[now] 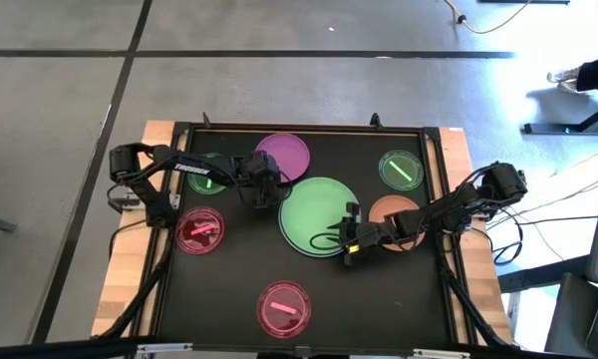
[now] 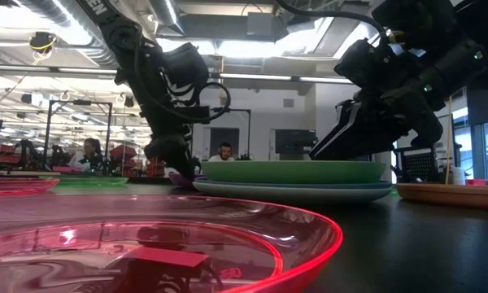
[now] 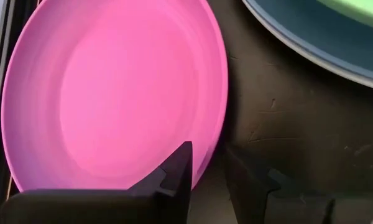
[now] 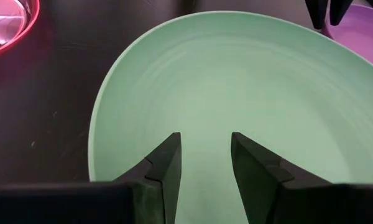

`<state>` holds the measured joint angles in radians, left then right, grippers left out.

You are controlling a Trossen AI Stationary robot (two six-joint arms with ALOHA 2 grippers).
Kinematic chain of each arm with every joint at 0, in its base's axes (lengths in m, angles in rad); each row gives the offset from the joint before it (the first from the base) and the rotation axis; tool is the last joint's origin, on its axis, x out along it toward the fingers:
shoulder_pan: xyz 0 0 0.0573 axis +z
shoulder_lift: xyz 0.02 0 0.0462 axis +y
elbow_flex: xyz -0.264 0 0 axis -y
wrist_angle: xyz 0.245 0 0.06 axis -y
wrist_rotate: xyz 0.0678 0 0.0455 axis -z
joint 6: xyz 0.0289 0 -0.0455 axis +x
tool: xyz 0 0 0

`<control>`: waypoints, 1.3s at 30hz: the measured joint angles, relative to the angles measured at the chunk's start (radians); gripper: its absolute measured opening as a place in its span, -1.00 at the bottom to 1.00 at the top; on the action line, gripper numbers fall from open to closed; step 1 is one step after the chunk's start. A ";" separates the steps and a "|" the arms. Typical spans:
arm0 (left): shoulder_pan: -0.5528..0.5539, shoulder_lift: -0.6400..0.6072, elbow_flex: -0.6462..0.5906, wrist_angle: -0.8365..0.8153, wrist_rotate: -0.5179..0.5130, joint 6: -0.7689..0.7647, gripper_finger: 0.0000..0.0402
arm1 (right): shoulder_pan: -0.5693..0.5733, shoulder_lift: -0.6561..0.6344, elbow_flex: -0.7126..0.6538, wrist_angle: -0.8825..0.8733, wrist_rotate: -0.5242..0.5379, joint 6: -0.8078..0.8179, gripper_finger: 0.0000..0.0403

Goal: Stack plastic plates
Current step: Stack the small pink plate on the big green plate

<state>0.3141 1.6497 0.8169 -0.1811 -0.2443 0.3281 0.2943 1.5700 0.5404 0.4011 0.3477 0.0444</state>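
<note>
Robotics lab / open-plan workspace. Evidence: bare concrete floor (image 1: 279,40) w/ taped lines; exposed ceiling ducts (image 2: 81,20) and strip lighting; monitors (image 2: 297,142) and equipment racks in bkgd; two seated people (image 2: 89,150) at desks; loose cables (image 1: 488,20) on floor; black-topped table (image 1: 379,289) on wood frame.

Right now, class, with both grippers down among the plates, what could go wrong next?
1. The left gripper straddles the rim of the purple plate; a shallow hold might let it slip or tilt when lifted.
2. The purple plate lies close beside the green plate, which rests on a blue plate, so it could knock that stack.
3. The right gripper hangs open over the green plate, so the arms may collide.
</note>
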 joint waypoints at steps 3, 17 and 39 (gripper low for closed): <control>0.001 0.000 -0.001 -0.013 -0.006 0.041 -0.58 | 0.000 0.000 0.000 0.000 0.000 0.000 -0.36; 0.028 0.000 -0.001 0.018 0.009 0.044 -0.58 | 0.000 0.000 0.000 -0.006 0.000 0.000 -0.36; 0.007 0.093 0.000 0.071 -0.017 0.023 -0.62 | 0.000 0.000 0.002 -0.007 0.000 0.000 -0.36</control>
<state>0.3216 1.7432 0.8173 -0.1104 -0.2618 0.3511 0.2943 1.5696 0.5419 0.3941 0.3477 0.0444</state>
